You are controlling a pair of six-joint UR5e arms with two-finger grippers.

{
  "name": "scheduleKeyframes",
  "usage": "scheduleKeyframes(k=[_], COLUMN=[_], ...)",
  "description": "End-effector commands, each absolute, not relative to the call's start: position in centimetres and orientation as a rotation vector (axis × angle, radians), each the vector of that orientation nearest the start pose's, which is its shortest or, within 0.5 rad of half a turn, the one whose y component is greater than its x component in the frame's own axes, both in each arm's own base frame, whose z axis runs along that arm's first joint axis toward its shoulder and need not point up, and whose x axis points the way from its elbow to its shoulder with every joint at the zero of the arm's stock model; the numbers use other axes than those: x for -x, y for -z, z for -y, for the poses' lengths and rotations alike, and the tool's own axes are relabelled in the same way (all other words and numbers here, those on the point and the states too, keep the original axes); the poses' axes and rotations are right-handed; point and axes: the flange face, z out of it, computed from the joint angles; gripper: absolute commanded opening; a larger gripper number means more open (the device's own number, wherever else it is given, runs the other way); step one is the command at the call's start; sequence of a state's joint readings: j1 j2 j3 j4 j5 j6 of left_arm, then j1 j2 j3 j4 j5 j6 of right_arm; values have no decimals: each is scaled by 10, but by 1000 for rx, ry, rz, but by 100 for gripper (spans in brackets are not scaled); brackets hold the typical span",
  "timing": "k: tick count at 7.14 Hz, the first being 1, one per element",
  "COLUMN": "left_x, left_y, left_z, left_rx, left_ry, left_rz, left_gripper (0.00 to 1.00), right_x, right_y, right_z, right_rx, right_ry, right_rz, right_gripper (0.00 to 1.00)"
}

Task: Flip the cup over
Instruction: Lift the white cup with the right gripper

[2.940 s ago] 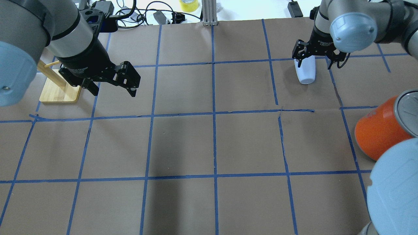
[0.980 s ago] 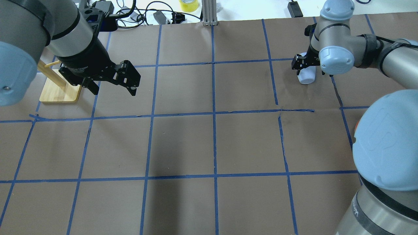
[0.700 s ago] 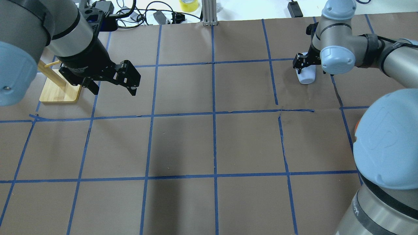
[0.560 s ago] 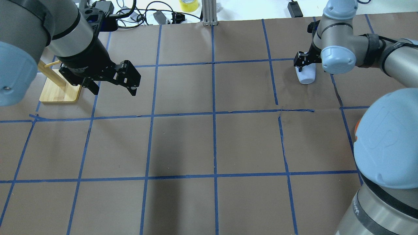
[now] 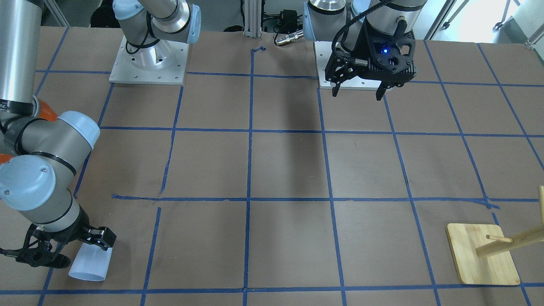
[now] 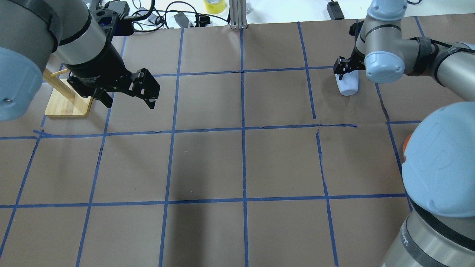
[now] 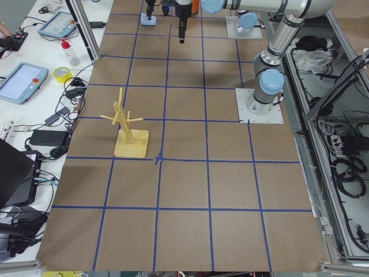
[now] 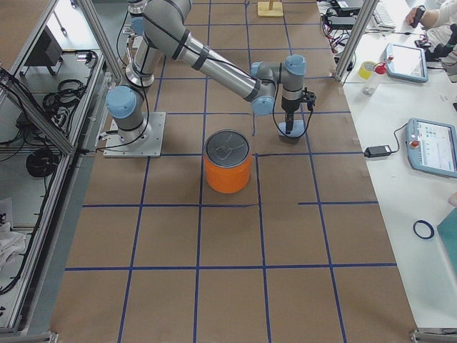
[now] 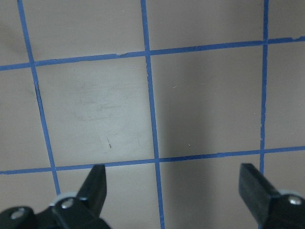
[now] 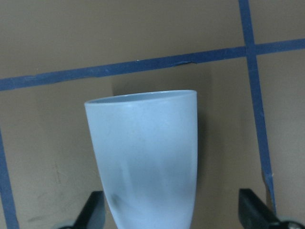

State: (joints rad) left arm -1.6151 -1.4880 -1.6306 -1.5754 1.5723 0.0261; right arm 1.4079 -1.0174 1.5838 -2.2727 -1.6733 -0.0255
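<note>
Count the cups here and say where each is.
1. The cup lies on its side at the robot's far right, below the fingers of the open right end effector. No other shows in any view.

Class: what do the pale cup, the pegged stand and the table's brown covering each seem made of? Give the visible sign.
Cup: probably matte plastic; even, dull pale blue wall, no glare. Stand: light wood, by its grain and tan colour. Covering: likely kraft paper; matte brown sheet, creased near tape.

The small pale blue-white cup [image 6: 349,87] lies on its side at the far right of the tabletop [image 6: 207,163], wide rim pointing farther away, narrow base nearer.
</note>
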Motion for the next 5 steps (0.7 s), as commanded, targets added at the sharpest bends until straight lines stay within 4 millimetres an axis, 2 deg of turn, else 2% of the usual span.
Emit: scheduleKeyframes(k=[1,4,5], left_x=[153,153,153], left_y=[-497,-497,-497], left_z=[452,452,453], left_rx=[-108,-108,-108], left_ry=[29,27,27], left_rz=[-3140,-3138,-3140], left_gripper=[100,100,100], right_x=[-16,-13,-17], right_y=[-226,-189,-186], right_z=[683,697,698], right_rx=[-222,-233,-231], right_ry=[275,351,350], right_rz=[-3232,-3217,-3182], right_gripper=[100,99,54])
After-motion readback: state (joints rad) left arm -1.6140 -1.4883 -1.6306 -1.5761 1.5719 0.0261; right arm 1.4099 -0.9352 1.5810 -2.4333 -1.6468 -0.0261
